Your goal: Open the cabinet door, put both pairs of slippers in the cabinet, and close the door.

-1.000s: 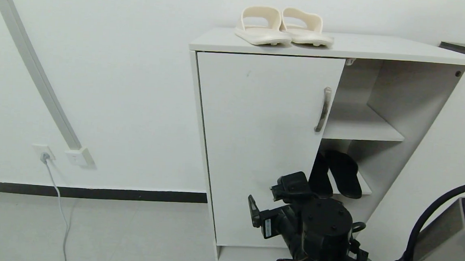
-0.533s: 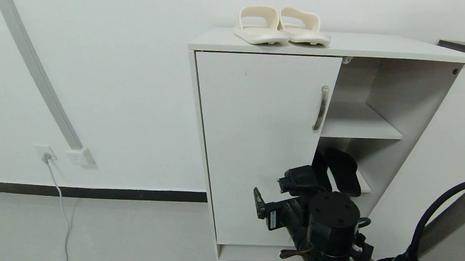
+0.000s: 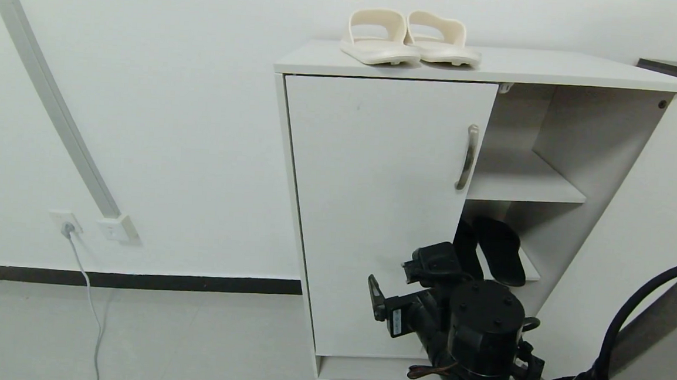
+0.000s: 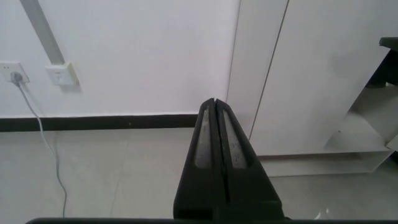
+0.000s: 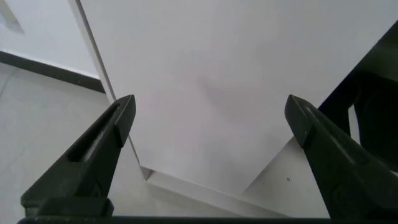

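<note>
A tall white laminate cabinet [image 3: 557, 68] stands against a white wall. Its left-hand door [image 3: 372, 215] is shut; its right-hand door [image 3: 653, 233] hangs wide open. Inside, a pair of flat black slippers [image 3: 499, 250] is propped on end on the lower shelf [image 3: 530, 275]. A pair of cream moulded slide slippers [image 3: 409, 38] sits side by side on the cabinet top, above the shut door.

Over the last second the whole head view drifts slightly, which is the camera moving and not the cabinet. The right arm edges a little toward the open side, then settles and barely stirs in the final half second. Neither pair of slippers moves.

The right gripper [image 5: 209, 109] hangs low in front of the shut door, its jaws spread wide and holding nothing, with the black pair just beyond it. The left gripper [image 4: 214, 109] is off to the cabinet's left, above the floor, with its jaws pressed together and nothing between them.

The task looks about half done: one pair is stowed, and the freed right arm likely has to rise to the cream pair before the door is closed.
</note>
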Robot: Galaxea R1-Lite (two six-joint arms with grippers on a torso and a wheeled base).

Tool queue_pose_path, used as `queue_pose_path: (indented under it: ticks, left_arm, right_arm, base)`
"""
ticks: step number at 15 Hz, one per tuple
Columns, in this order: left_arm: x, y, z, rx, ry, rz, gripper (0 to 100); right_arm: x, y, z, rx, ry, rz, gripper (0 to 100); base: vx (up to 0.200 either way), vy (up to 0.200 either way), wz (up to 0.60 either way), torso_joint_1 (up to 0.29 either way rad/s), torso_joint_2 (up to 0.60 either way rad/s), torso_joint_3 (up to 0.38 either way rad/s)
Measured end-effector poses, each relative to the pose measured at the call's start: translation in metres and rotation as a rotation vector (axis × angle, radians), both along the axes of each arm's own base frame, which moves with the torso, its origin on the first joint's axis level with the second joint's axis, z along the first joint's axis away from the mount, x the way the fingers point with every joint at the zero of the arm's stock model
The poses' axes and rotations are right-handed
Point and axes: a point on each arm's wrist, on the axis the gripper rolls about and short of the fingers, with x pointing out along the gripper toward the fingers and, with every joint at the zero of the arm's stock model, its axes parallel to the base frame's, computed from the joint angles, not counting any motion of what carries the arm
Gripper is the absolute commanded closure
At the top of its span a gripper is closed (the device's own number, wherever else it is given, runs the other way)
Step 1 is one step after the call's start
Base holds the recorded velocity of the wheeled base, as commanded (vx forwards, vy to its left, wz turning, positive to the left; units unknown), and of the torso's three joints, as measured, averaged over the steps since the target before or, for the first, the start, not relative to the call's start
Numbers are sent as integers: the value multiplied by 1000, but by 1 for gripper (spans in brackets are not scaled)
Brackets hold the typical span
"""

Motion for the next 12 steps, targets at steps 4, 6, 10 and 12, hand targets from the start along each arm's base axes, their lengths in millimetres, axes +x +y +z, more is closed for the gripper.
queue_pose_path:
  ticks: [4,6,10,12]
  left_arm:
    - [0,0,0,0,0,0,100]
    - [0,0,0,0,-1,0,100]
    - [0,0,0,0,0,0,100]
    - [0,0,0,0,0,0,100]
  right_arm:
    - [0,0,1,2,-3,-2,0]
    - [-1,1,1,2,-3,2,0]
    - [-1,0,1,-1,-1,1,0]
    - [-1,0,1,-1,-2,-1,0]
  base:
    - [0,0,0,28,-299,-277]
    - [0,0,0,61,-437,-347]
    - [0,0,0,107,-453,-351]
    - [0,0,0,139,-466,-329]
